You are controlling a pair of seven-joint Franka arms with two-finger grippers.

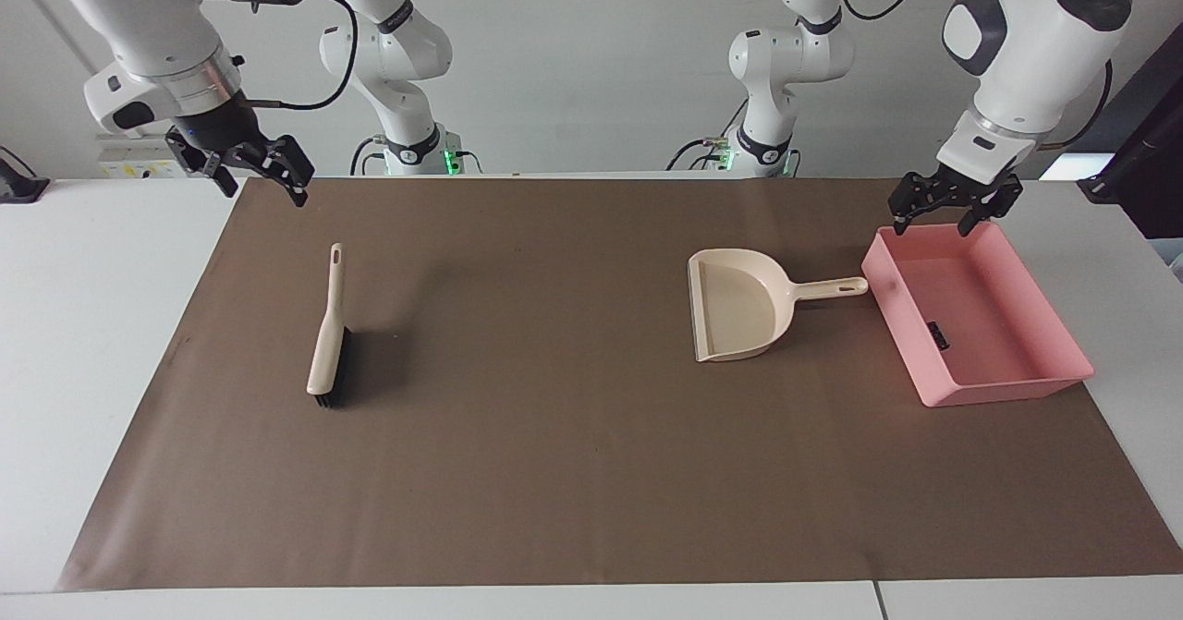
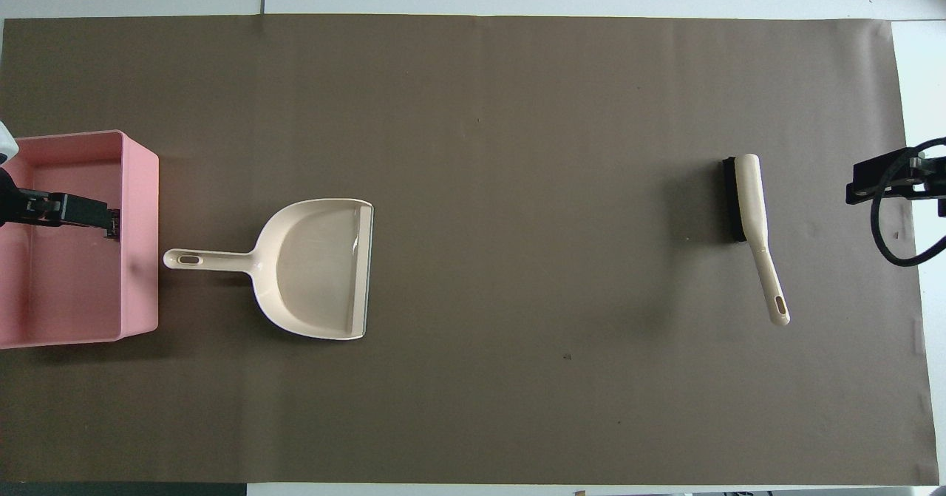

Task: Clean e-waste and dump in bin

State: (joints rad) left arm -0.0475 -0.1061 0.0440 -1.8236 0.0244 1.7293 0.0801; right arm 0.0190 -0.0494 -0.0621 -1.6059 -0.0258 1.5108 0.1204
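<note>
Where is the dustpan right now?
The dustpan lies empty on the brown mat toward the left arm's end of the table, its handle pointing at the pink bin beside it.

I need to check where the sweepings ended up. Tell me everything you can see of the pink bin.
The pink bin is a shallow rectangular tray of smooth plastic with sloped walls, sitting flat at the left arm's end of the brown mat, just past the dustpan handle's tip. One small black piece lies inside by the wall on the dustpan's side. The left gripper, open, hangs above its robot-side edge without touching.
</note>
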